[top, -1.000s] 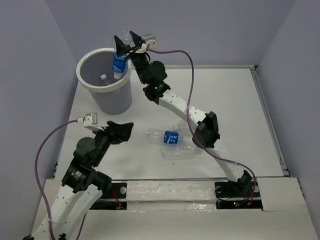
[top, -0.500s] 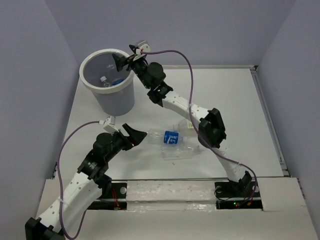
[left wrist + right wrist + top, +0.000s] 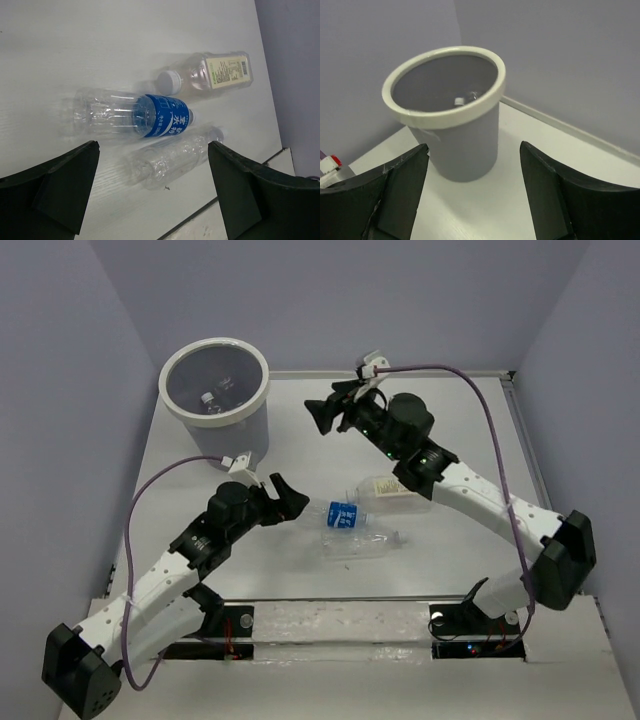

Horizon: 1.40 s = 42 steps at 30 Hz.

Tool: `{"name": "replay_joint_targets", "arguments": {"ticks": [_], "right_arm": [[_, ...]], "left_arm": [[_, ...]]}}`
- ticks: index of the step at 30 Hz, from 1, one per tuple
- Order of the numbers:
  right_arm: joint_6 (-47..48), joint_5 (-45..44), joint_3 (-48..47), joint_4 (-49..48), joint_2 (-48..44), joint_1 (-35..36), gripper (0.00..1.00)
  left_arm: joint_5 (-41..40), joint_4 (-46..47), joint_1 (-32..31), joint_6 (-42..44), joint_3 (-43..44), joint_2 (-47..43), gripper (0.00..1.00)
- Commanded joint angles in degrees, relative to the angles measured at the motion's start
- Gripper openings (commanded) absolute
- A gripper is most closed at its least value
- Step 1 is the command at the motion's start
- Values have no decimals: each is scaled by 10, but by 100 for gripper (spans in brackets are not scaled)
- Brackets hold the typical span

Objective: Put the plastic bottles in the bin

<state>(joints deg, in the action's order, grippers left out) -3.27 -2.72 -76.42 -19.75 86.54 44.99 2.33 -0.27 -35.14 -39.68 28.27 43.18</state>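
The grey bin (image 3: pixel 243 436) with a white rim stands at the far left; a clear bottle with a white cap (image 3: pixel 208 398) lies inside, and it also shows in the right wrist view (image 3: pixel 459 100). Three bottles lie mid-table: a blue-label one (image 3: pixel 338 514), a plain one (image 3: pixel 362 542) and a squarer beige-label one (image 3: pixel 390 486). My left gripper (image 3: pixel 285 498) is open and empty, just left of the blue-label bottle (image 3: pixel 131 115), with the plain bottle (image 3: pixel 172 156) and the beige-label bottle (image 3: pixel 215 74) beyond. My right gripper (image 3: pixel 325 412) is open and empty, right of the bin (image 3: pixel 465 135).
Grey walls close in the table on the left, back and right. A raised strip runs along the right edge (image 3: pixel 530 455). The near edge of the table (image 3: pixel 240 175) lies close to the plain bottle.
My right gripper let the blue-label bottle go into the bin and drew back to the right, now open. My left arm reached forward and right toward the bottles on the table.
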Motion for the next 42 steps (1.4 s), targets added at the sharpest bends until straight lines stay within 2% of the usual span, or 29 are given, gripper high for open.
{"name": "replay_joint_targets", "arguments": {"ticks": [1,2,5,9,14,17,26,32,42], "right_arm": [[-59,15,132,125,-98,-20,78],[-64,14,151,163,-128,-20,78],[-78,10,220,196,-171,-25,79],[-89,10,281,252,-223,-25,79],[-110,23,352,260,-271,-25,79],[-103,68,381,250,-312,-25,79],[-126,153,406,232,-333,-25,80],[-132,217,422,205,-340,-18,81],[-133,224,424,183,-311,-2,82]], "left_arm": [[-14,-2,-36,-35,14,12,99],[-17,-2,-41,-53,4,9,99],[-60,-1,-49,-117,-19,0,99],[-79,26,-67,-188,-51,-1,99],[-116,61,-99,-275,-68,30,99],[-134,95,-111,-321,-83,65,99],[-198,121,-117,-324,-9,241,99],[-230,131,-117,-308,35,311,99],[-296,125,-116,-308,73,374,99]]}}
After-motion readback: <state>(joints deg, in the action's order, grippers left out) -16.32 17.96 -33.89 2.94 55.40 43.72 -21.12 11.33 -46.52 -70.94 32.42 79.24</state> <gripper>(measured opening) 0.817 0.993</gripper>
